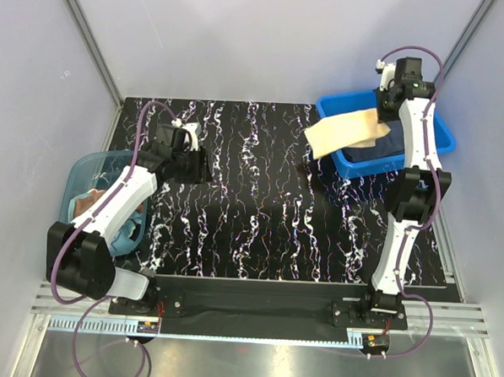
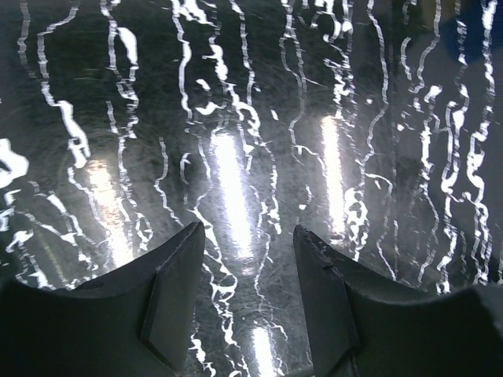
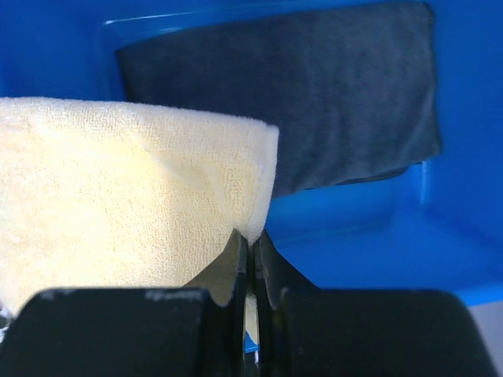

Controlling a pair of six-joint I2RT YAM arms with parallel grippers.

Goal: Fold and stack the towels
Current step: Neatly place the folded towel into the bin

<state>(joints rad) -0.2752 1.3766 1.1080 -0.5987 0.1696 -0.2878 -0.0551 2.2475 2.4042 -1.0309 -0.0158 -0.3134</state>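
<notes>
**The pale yellow towel (image 1: 344, 132) hangs over the blue bin (image 1: 355, 166)**

Upper right, the right gripper (image 3: 251, 243) clamps its corner. The dark slate-blue towel (image 3: 330, 102) lies inside the bin. Centre left, the left gripper (image 2: 247, 251) gapes empty over the table (image 1: 260, 197).

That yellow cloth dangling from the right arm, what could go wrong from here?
The right hand pinches the yellow towel only at its edge, so it might slip free. The towel hangs across the rim of the blue bin and could snag there. The left hand is open, far off, so there is no second grip.
</notes>
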